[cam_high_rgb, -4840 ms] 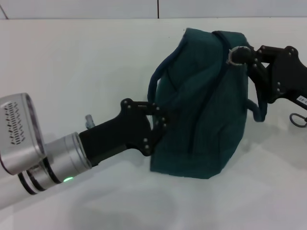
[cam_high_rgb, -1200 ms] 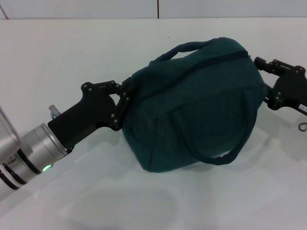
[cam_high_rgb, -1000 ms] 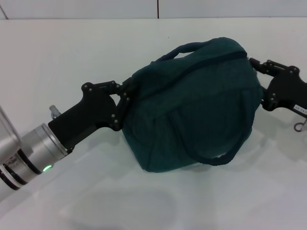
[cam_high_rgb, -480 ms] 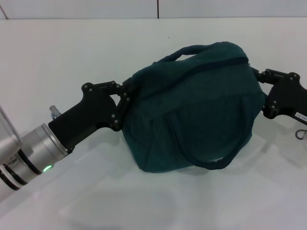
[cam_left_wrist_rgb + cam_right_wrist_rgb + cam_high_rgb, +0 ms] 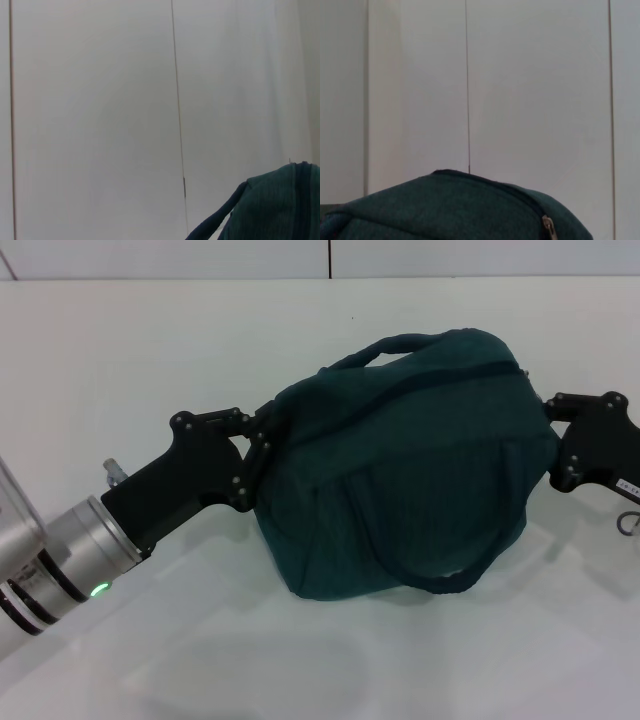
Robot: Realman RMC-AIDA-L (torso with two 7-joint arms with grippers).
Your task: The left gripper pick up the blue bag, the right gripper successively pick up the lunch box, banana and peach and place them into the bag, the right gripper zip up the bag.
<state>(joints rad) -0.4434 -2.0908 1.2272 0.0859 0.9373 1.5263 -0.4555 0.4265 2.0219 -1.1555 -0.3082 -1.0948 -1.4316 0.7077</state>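
Note:
The blue bag [image 5: 400,490], dark teal with its top zipper line closed, lies lengthwise on the white table [image 5: 150,350], one handle arched on top and one hanging down the front. My left gripper [image 5: 262,445] is shut on the bag's left end. My right gripper [image 5: 553,440] is nearly closed on the bag's right end. The bag also shows in the left wrist view [image 5: 270,205] and the right wrist view [image 5: 445,207], where the metal zipper pull [image 5: 548,227] hangs free. Lunch box, banana and peach are out of view.
A small metal ring [image 5: 630,523] hangs below my right arm at the right edge. The white table runs to a wall seam at the back.
The bag has gone from standing on end to lying lengthwise. In the last second my right gripper has slid right and a little down at the bag's end; the left gripper has not moved.

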